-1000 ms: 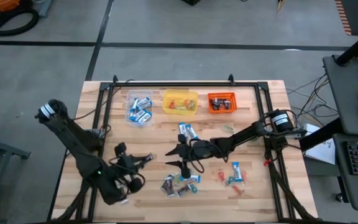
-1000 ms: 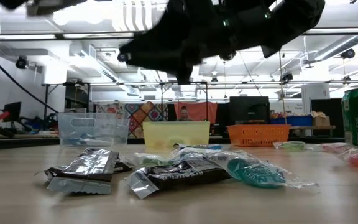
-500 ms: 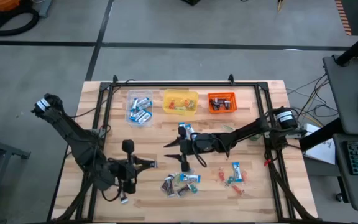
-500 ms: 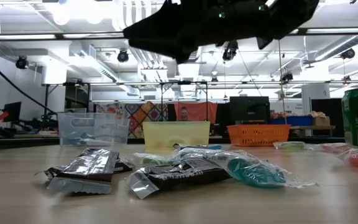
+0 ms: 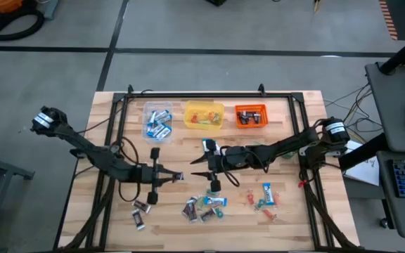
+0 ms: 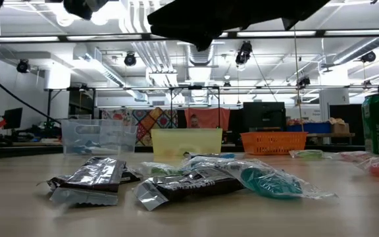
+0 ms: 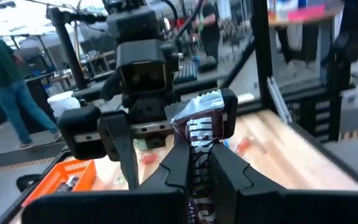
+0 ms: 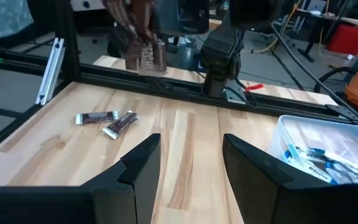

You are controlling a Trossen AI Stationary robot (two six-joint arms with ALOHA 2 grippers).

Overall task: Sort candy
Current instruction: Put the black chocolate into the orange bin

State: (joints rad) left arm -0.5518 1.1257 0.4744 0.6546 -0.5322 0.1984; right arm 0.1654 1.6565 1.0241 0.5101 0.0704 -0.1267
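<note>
While the left gripper (image 5: 177, 176) clamps a dark brown candy bar (image 7: 199, 127) above bare planks mid-table, the right gripper (image 5: 197, 169) faces it, fingers partly open and empty. Loose candy (image 5: 204, 208) lies clustered near the table's front edge (image 5: 209, 242).

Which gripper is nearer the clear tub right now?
Left, by a small margin. The left gripper, shut on a dark brown candy, is below the clear tub; the open right gripper sits farther right.

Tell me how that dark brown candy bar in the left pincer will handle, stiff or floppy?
The dark brown candy bar stands upright in the shut left pincer, so probably fairly stiff. Its foil wrapper looks glossy, likely slippery. It seems light.
</note>
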